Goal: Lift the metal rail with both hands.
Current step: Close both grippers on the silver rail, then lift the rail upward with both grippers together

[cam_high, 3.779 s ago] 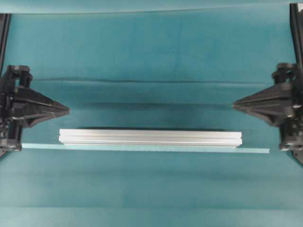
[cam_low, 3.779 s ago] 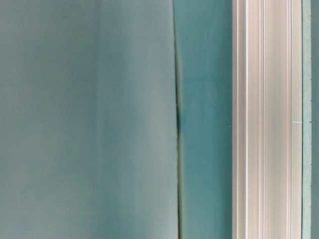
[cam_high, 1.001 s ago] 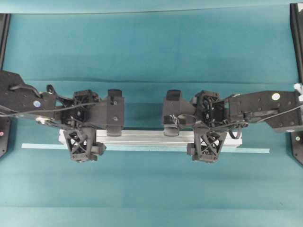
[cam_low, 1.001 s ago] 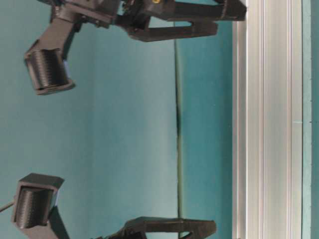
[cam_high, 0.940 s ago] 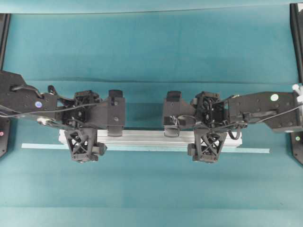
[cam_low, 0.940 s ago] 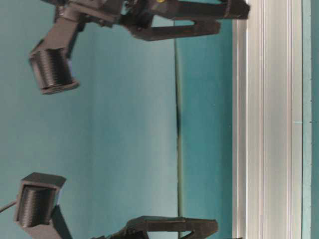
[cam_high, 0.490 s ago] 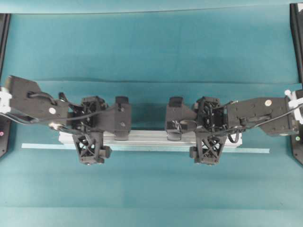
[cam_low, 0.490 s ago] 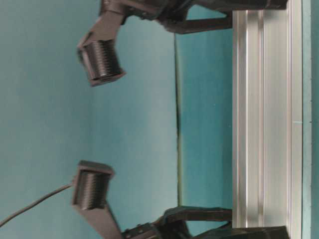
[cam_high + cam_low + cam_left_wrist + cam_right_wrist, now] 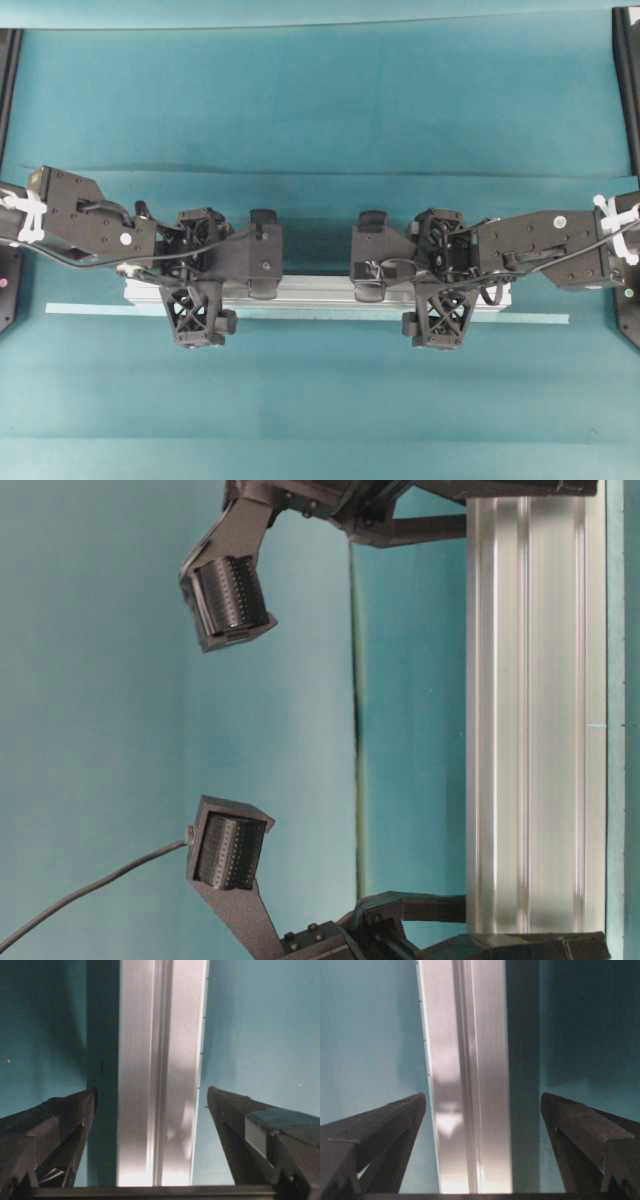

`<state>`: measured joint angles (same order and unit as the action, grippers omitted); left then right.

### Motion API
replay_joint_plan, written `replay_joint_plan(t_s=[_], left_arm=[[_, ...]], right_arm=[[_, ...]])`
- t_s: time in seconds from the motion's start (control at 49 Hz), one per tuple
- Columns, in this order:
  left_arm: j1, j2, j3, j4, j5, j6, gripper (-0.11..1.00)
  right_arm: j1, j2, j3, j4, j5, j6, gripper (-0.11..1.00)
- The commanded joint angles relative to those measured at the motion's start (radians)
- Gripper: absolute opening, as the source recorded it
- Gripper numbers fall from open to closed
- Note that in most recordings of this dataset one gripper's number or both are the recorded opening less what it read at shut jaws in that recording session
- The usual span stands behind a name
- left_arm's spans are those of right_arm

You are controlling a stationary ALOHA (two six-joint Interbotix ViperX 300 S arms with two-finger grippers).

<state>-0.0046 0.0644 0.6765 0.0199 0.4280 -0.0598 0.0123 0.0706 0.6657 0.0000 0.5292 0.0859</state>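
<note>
While lying flat on the teal surface (image 9: 320, 100) beside the pale tape strip (image 9: 90, 309), the metal rail (image 9: 320, 292) runs lengthwise through both sets of jaws. Straddled near its left end by the left gripper (image 9: 197, 285), jaws spread wide, one finger on each side and clear of the metal in the wrist view (image 9: 161, 1075). Straddled near its right end by the right gripper (image 9: 440, 283), jaws likewise wide, fingers (image 9: 385, 1125) apart from the rail's flanks. Not gripped by either.

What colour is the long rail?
Shiny silver, the rail shows best in the left wrist view.
</note>
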Motion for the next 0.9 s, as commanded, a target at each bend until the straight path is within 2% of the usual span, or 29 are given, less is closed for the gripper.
replay_joint_plan(t_s=[0.0, 0.163, 0.266, 0.368, 0.449, 0.49, 0.531, 0.551, 0.878], left_arm=[[-0.002, -0.006, -0.005, 0.002, -0.008, 0.0, 0.98], [-0.002, -0.006, -0.005, 0.002, -0.012, -0.003, 0.96], [-0.002, -0.006, -0.003, 0.002, -0.014, -0.011, 0.89], [-0.005, -0.009, 0.003, 0.002, -0.012, -0.003, 0.68], [-0.005, -0.009, 0.011, 0.002, -0.012, 0.0, 0.44], [-0.005, -0.009, 0.011, 0.002, -0.012, 0.0, 0.36], [-0.005, -0.011, 0.011, 0.002, -0.012, 0.0, 0.36], [-0.005, -0.009, 0.011, 0.002, -0.012, -0.002, 0.36], [-0.005, -0.011, 0.011, 0.002, -0.012, -0.002, 0.36]], right_arm=[[0.0, 0.008, 0.002, -0.002, -0.011, -0.002, 0.96], [0.0, 0.008, 0.009, -0.002, -0.028, 0.002, 0.95], [-0.002, 0.008, 0.011, -0.002, -0.032, 0.0, 0.92], [-0.002, 0.008, 0.015, -0.002, -0.032, -0.002, 0.8], [-0.002, 0.006, 0.02, -0.002, -0.032, 0.002, 0.6], [-0.002, 0.006, 0.02, -0.002, -0.032, 0.002, 0.49], [0.0, 0.006, 0.02, -0.002, -0.032, 0.002, 0.39], [0.0, 0.006, 0.018, 0.0, -0.032, -0.002, 0.37], [0.0, 0.008, 0.015, 0.002, -0.032, -0.003, 0.38]])
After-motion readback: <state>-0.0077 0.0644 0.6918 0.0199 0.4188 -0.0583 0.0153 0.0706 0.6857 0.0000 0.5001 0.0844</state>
